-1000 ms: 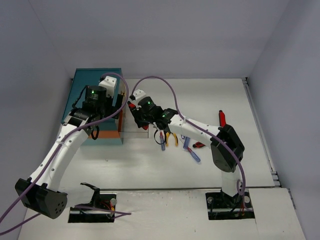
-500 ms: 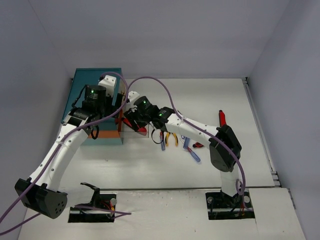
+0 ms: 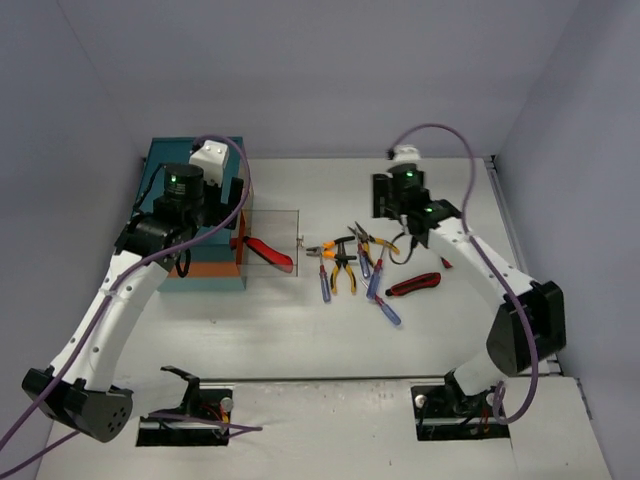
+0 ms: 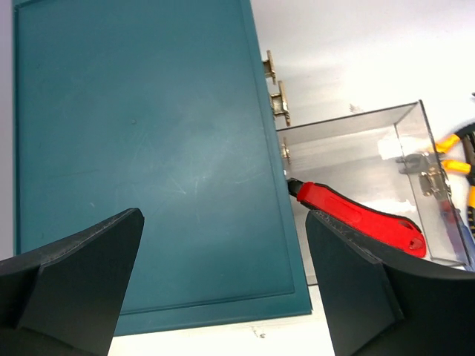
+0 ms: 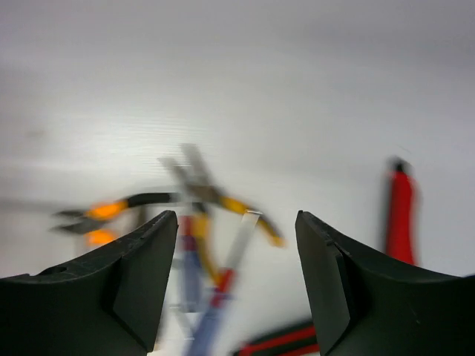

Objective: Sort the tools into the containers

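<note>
The teal chest (image 3: 190,215) stands at the left, with one clear drawer (image 3: 272,232) pulled out to the right. A red-handled cutter (image 3: 262,252) lies in that drawer and also shows in the left wrist view (image 4: 356,215). My left gripper (image 3: 232,198) hangs open and empty above the chest top (image 4: 148,148). My right gripper (image 3: 400,205) is open and empty, raised behind the loose tools. Orange-handled pliers (image 3: 345,262), blue screwdrivers (image 3: 385,305) and a red-and-black cutter (image 3: 413,285) lie on the table. The right wrist view shows them blurred: pliers (image 5: 104,211), a screwdriver (image 5: 211,311).
Brass knobs (image 4: 272,67) of shut drawers stick out of the chest's right face. A small red tool (image 5: 401,215) lies to the right of the pile, partly hidden by my right arm in the top view. White walls close in the table.
My right gripper has let go of the red-handled cutter in the open drawer and pulled back fast to the rear right. The left arm shifted only slightly.
</note>
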Tool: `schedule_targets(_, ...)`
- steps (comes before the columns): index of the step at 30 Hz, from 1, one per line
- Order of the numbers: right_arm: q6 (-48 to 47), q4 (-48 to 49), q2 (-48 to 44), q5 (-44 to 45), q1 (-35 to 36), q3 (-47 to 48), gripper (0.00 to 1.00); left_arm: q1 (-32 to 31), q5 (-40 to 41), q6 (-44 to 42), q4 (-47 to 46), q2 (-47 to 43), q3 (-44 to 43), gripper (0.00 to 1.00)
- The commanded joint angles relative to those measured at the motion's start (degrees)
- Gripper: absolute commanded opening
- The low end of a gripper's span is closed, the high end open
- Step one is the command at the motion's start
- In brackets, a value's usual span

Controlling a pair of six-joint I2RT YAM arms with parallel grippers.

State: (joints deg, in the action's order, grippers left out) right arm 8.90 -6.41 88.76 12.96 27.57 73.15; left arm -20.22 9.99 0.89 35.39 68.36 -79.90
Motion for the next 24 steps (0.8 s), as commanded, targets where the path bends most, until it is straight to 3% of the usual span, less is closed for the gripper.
schedule_targets(1,5.65,-0.18,-5.96,7.02,-11.52,-7.96,0.61,-0.61,-2.08,0.82,-0.24,-1.70,-2.89,0.89)
schedule_targets(9,7.15,0.08,2.96,0.31,-26.57,-10.12,0.62,-1.20,-2.77,0.80,1.24,-2.36,-2.27,0.89)
schedule_targets(16,5.53,0.59,14.44,-2.20,-29.23,-6.55,0.62,-1.32,-2.78,1.13,1.26,-3.47,-1.43,0.89)
schedule_targets(24,1.63,3.82,16.88,-4.35,-31.37,-7.72,0.53,-1.39,-2.42,0.94,1.35,-5.01,0.28,0.89)
